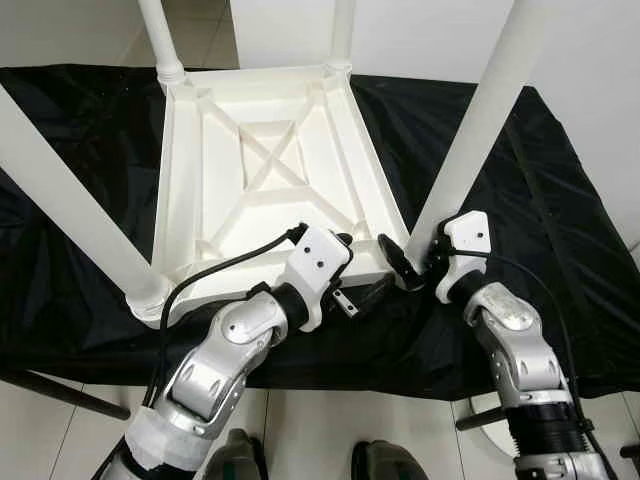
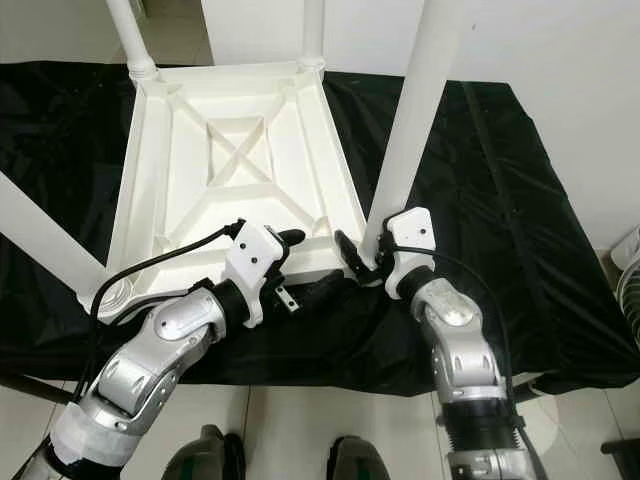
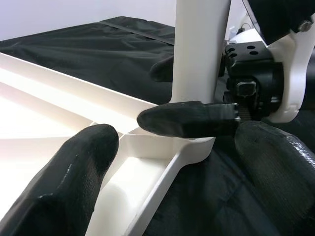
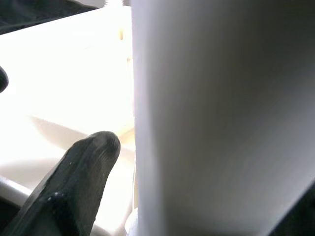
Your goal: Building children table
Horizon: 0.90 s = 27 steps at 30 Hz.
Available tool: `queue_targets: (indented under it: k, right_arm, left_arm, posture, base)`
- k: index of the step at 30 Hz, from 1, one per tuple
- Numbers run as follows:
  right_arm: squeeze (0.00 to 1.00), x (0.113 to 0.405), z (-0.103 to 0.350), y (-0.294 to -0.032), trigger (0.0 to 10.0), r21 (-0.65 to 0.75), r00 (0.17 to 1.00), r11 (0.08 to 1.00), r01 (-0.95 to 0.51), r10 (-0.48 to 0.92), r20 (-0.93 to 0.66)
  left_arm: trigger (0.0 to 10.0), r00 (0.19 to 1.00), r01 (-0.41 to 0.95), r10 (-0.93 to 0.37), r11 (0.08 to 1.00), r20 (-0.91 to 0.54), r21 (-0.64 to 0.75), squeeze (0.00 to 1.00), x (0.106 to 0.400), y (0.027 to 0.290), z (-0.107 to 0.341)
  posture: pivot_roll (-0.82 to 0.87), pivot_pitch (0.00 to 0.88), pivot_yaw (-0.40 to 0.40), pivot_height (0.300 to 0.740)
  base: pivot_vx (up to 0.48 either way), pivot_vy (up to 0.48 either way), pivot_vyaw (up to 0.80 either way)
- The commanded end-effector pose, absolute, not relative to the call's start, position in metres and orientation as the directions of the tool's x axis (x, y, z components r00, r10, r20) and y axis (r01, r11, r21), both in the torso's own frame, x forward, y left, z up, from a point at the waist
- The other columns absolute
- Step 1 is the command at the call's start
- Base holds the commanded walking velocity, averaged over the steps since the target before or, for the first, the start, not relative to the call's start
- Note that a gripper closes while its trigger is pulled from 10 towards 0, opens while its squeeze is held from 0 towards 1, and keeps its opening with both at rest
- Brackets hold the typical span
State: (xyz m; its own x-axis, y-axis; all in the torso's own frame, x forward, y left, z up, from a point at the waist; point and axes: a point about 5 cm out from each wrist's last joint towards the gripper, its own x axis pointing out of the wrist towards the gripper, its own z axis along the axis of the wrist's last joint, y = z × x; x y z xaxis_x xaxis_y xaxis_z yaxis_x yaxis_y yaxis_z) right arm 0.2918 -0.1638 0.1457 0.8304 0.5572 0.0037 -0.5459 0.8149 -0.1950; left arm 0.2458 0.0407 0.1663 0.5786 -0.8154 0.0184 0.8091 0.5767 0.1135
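The white plastic children's table top (image 1: 270, 170) lies upside down on a black cloth (image 1: 560, 200), four legs up. It looks light, rigid and smooth, likely slippery. Near right leg (image 1: 470, 130): the right gripper (image 2: 365, 262) has its fingers open round the base, the sensible place for turning it. The left gripper (image 1: 365, 275), fingers spread, straddles that corner's rim.
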Motion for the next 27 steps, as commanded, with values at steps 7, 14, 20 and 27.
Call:
queue_targets:
  k: [7,14,20,27]
  right_arm:
    - [0.00,0.299,0.131,-0.156,0.0,-0.196,0.720,0.697,-0.690,0.690,-0.079]
    - [0.00,0.299,0.128,-0.159,0.0,-0.179,0.727,0.708,-0.683,0.683,-0.070]
    - [0.00,0.301,0.127,-0.164,0.0,-0.158,0.793,0.781,-0.605,0.608,-0.034]
    - [0.00,0.298,0.127,-0.159,0.0,-0.114,0.866,0.861,-0.496,0.500,0.002]
  left_arm:
    - [10.0,0.562,0.822,-0.827,0.558,0.001,0.115,0.00,0.246,0.043,0.166]
    - [10.0,0.565,0.820,-0.825,0.561,0.001,0.112,0.00,0.246,0.043,0.166]
    - [10.0,0.560,0.823,-0.828,0.557,0.002,0.110,0.00,0.247,0.043,0.166]
    - [10.0,0.552,0.829,-0.834,0.549,0.002,0.106,0.00,0.246,0.041,0.165]
  posture:
    - [-0.02,0.076,0.023,0.740]
    - [-0.02,0.074,0.023,0.740]
    - [-0.04,0.072,0.028,0.740]
    - [-0.05,0.075,0.029,0.740]
  base:
    - [0.000,0.000,0.00]
    - [0.000,0.000,0.00]
    - [0.000,0.000,0.00]
    - [0.000,0.000,0.00]
